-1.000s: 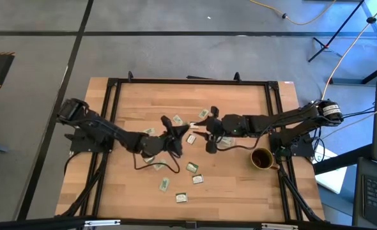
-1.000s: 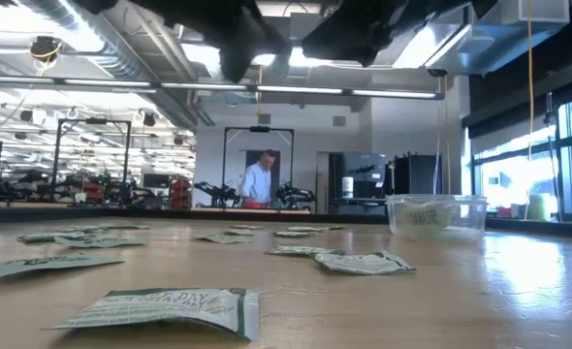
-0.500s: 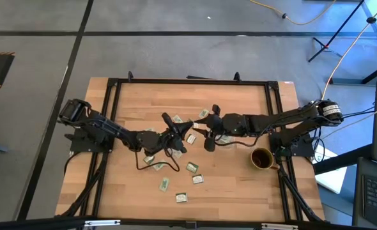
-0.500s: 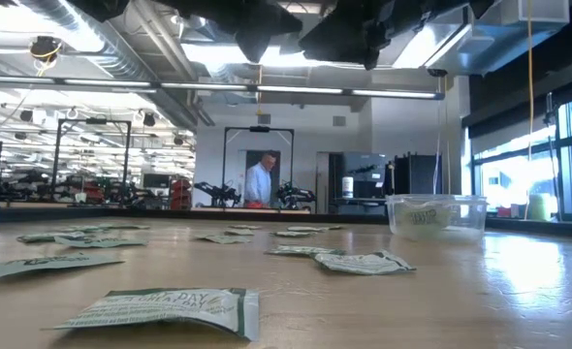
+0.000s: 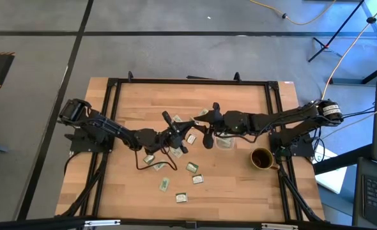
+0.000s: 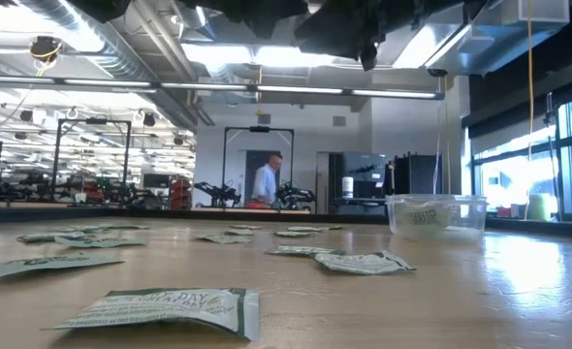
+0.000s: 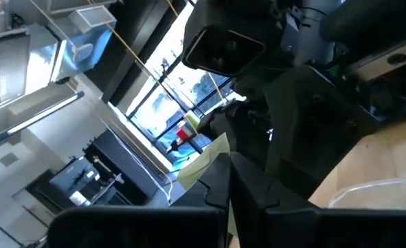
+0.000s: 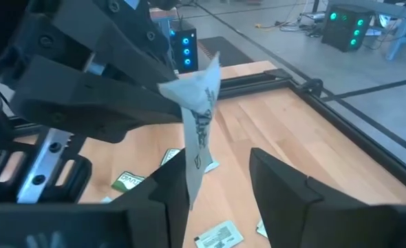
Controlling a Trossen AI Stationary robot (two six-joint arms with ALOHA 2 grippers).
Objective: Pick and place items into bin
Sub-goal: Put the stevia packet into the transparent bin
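Above the middle of the wooden tabletop (image 5: 239,172), two dark arms meeting tip to tip over a scatter of pale green and white packets (image 5: 192,167). Left gripper (image 8: 163,93) pressed together on a single packet (image 8: 197,117), holding it upright and clear of the wood, pinched near its top edge. Right gripper (image 5: 207,130) just beside it, fingers (image 8: 285,189) spread, the lower end of the held packet hanging beside one finger at the mouth of the gap; whether touching that finger, cannot tell. Clear plastic bin (image 6: 435,212) standing on the tabletop just right of centre, under the right arm, with at least one packet visible inside through its wall. Loose packets lying flat around the centre and toward the near edge. Dark brown mug (image 5: 261,158) near the right edge. In the room beyond the far edge, a person (image 6: 267,181) in a light shirt at another bench.
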